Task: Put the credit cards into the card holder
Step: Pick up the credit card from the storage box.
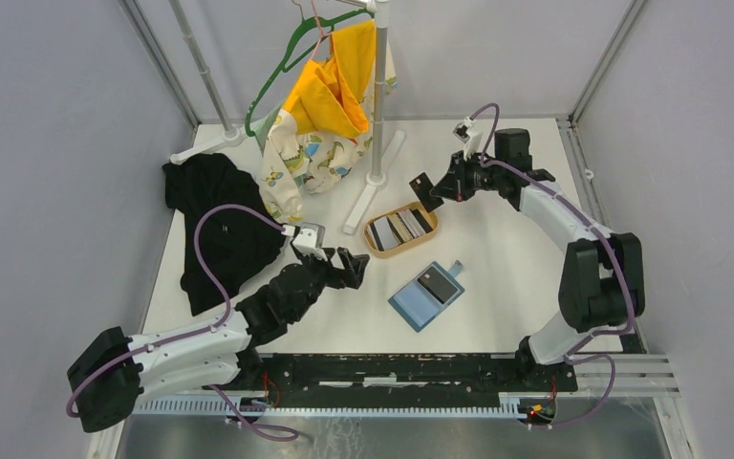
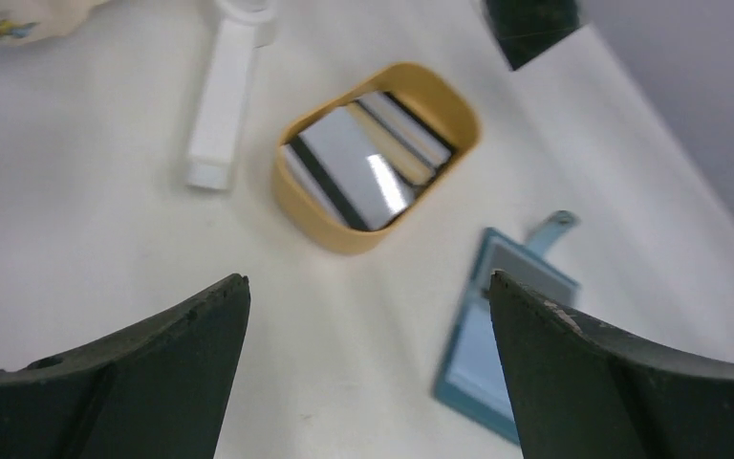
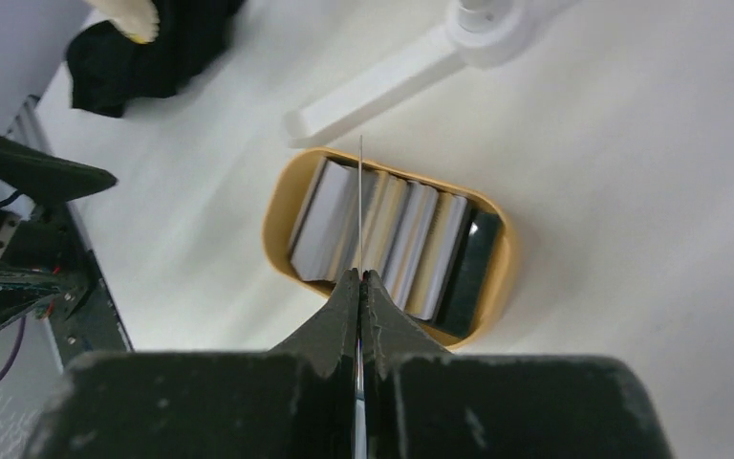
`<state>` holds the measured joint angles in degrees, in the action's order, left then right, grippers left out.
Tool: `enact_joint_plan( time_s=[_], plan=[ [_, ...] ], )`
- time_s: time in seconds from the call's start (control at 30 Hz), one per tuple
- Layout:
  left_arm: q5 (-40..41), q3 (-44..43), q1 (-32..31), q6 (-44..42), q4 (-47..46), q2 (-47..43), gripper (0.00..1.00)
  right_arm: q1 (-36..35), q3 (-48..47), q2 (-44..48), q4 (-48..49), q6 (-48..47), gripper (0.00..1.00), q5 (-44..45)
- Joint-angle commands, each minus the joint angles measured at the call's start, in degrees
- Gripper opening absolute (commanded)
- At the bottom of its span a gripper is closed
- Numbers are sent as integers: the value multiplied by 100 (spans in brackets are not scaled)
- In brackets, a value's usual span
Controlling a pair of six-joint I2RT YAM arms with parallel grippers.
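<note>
Closest to the right wrist camera, the right gripper (image 3: 360,279) is being kept clamped on a single card (image 3: 360,206), which is being seen edge-on as a thin line, so its face and colour cannot be made out there. In the top view a small dark flat piece is being shown at that gripper's tip, just beyond the far right end of the tray (image 1: 387,254); how high it is being held cannot be judged. Inside the tray the other cards (image 3: 392,234) are being stood in a row, grey, white and black, their lower edges being hidden by the rim and, in the right wrist view, partly by the fingers (image 3: 330,325). On the table nearer the arm bases the holder (image 1: 427,295) is being left lying open, apart from the tray, with a dark pocket on one half and its tab pointing away from the bases. In the left wrist view much of it is being covered by a finger, and the picture is blurred. To the holder's left, the left gripper (image 1: 354,268) is being held spread wide with nothing between its fingers. Beyond the tray, a white rack (image 1: 377,96) is being cut off at the top edge, its hung clothes (image 1: 320,124) only partly shown, and a black cloth (image 1: 220,225) is being left crumpled at the far left.
</note>
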<state>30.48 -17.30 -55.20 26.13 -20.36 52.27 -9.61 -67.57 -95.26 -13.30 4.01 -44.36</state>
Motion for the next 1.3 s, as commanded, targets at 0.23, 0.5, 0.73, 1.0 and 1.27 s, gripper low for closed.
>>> enact_joint_plan(
  time_s=[0.23, 0.5, 0.73, 1.0, 1.27],
  plan=[
    [-2736, 7, 14, 863, -1861, -348, 100, 3, 2208, 1968, 2598, 1058, 0, -2651],
    [-2836, 571, 17, 936, -3107, -83, 100, -220, 3965, 2933, 6311, 3149, 0, -2630],
    [-2958, 264, 3, 942, -3688, 608, 92, -749, 3934, 2687, 6313, 3185, 0, -2681],
    [-3243, -4, 3, 999, -4044, 1227, 81, -1031, 3897, 2592, 6282, 3100, 0, -2742],
    [-3583, -169, 3, 909, -4030, 1336, 19, -1116, 3823, 2572, 5891, 2780, 0, -2747]
  ],
)
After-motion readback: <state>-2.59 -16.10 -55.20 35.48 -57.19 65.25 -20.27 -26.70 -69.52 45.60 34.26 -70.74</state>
